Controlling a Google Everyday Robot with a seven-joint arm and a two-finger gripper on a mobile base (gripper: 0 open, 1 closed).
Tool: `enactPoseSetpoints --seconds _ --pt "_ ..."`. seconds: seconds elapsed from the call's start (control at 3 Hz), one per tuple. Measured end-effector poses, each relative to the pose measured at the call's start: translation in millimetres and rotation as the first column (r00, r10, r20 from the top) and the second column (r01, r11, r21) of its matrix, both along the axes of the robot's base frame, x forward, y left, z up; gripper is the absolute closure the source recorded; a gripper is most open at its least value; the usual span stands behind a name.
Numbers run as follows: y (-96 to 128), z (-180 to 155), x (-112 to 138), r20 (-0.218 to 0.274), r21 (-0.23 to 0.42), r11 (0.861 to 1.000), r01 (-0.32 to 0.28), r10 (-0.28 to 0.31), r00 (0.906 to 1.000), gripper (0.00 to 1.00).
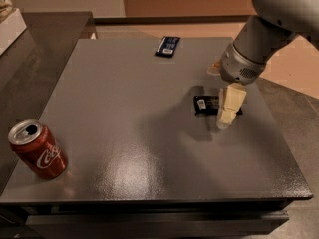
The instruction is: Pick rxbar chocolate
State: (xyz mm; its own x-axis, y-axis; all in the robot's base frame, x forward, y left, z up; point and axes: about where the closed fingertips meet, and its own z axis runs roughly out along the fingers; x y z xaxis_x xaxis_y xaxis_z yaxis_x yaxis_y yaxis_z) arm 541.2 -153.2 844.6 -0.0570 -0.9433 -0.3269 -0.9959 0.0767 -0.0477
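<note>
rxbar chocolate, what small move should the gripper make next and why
Probably lower the gripper a little: it sits over the end of the rxbar chocolate away from its white label, and the bar lies flat on the table, not yet lifted.

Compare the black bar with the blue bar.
Colour: the black bar has a black wrapper with a small white label at its left end; the blue bar is dark blue with white print. Place: the black bar lies mid-right, partly hidden behind the end effector; the blue bar lies uncovered near the far edge. Both are flat wrapped bars lying on the table.
</note>
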Motion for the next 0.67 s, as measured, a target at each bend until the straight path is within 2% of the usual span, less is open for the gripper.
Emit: enactPoseSetpoints --seconds 0.33,0.67 --pt "0.4 -7.8 1.4 -0.012 -0.008 1.000 -0.007 0.007 0.9999 0.18" --pt "0.1 -13.1 2.0 -0.020 -0.013 1.000 -0.011 0.011 0.9997 0.41"
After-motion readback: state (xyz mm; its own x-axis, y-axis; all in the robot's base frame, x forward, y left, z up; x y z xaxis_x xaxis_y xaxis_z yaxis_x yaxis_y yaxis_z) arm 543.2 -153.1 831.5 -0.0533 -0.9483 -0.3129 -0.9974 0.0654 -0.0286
